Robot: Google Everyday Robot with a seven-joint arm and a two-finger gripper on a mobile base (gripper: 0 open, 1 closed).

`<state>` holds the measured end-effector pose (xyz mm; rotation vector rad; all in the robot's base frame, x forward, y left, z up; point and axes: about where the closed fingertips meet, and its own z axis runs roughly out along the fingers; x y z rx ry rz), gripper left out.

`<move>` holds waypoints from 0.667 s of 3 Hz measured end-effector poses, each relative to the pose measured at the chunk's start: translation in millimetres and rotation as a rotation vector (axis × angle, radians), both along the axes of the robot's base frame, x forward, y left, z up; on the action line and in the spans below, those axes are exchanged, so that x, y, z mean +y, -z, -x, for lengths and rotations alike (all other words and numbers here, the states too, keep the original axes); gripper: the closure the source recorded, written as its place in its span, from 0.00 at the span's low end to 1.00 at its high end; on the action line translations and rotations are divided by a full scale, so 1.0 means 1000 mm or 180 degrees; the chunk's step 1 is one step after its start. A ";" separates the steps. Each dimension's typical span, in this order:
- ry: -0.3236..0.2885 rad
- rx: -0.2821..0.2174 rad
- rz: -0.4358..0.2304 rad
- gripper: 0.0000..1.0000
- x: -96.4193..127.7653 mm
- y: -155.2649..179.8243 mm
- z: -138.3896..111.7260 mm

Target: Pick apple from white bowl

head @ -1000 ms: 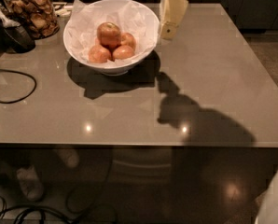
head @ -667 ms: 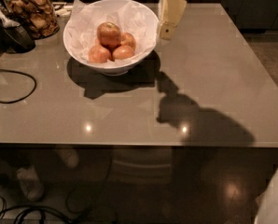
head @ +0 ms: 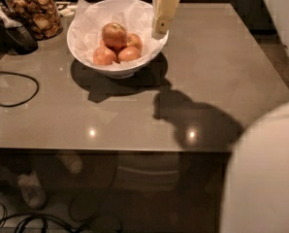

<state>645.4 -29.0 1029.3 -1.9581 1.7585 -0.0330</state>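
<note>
Gripper [head: 159, 28] hung above the bowl's [head: 116, 72] right rim, fully open, nothing evidently held; the apple [head: 114, 34] lay leftward and lower, topmost on the other apples [head: 129, 54] in the bowl on the table [head: 222, 76].

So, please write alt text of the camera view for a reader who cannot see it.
The gripper hangs at the right rim of the white bowl, which holds the apple atop three smaller apples. The bowl stands on a grey table, a glass jar of snacks to its left.
</note>
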 end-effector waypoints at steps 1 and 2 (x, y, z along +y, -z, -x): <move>-0.0131 -0.0184 -0.0036 0.00 0.032 -0.021 -0.032; -0.0134 -0.0232 -0.0066 0.00 0.037 -0.020 -0.037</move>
